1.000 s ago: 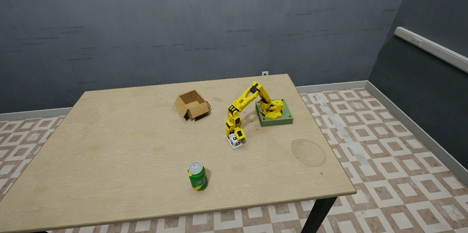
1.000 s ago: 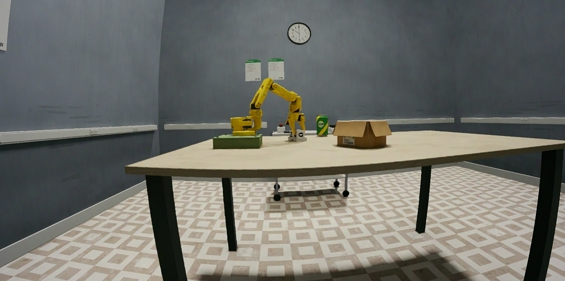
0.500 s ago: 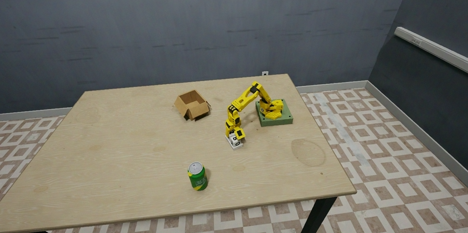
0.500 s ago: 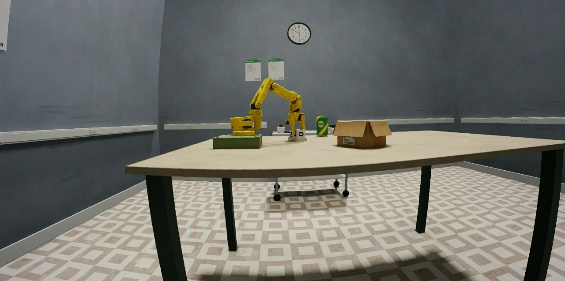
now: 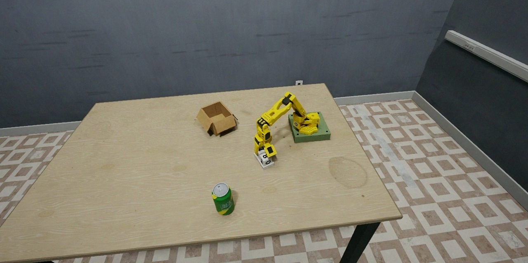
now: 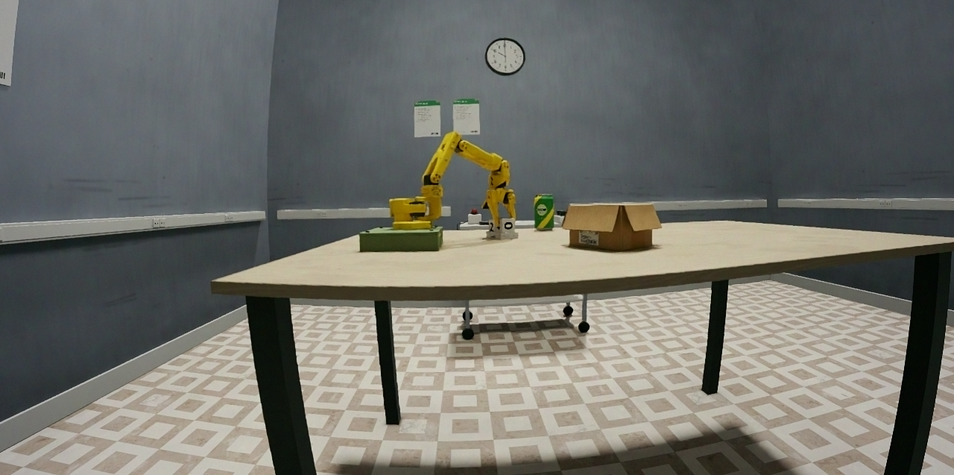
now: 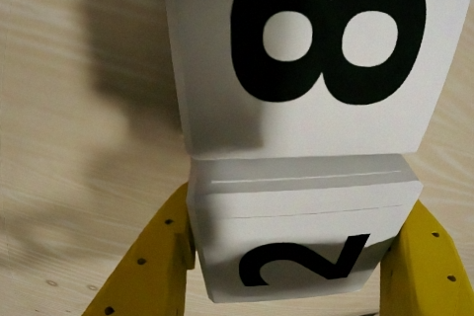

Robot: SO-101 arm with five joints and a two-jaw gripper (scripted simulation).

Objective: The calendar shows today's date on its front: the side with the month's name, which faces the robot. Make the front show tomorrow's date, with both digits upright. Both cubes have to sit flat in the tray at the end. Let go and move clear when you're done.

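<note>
The calendar's two white cubes stand side by side in a small white tray in front of the arm. One cube shows an 8 on top, and a 0 on its side in the exterior view. The other cube shows a 2. My gripper points down from above and is shut on the cube with the 2, one yellow finger on each side. I cannot tell whether that cube is lifted off the tray.
An open cardboard box lies on the table behind the calendar. A green can stands towards the table's front. The arm's green base sits near the right edge.
</note>
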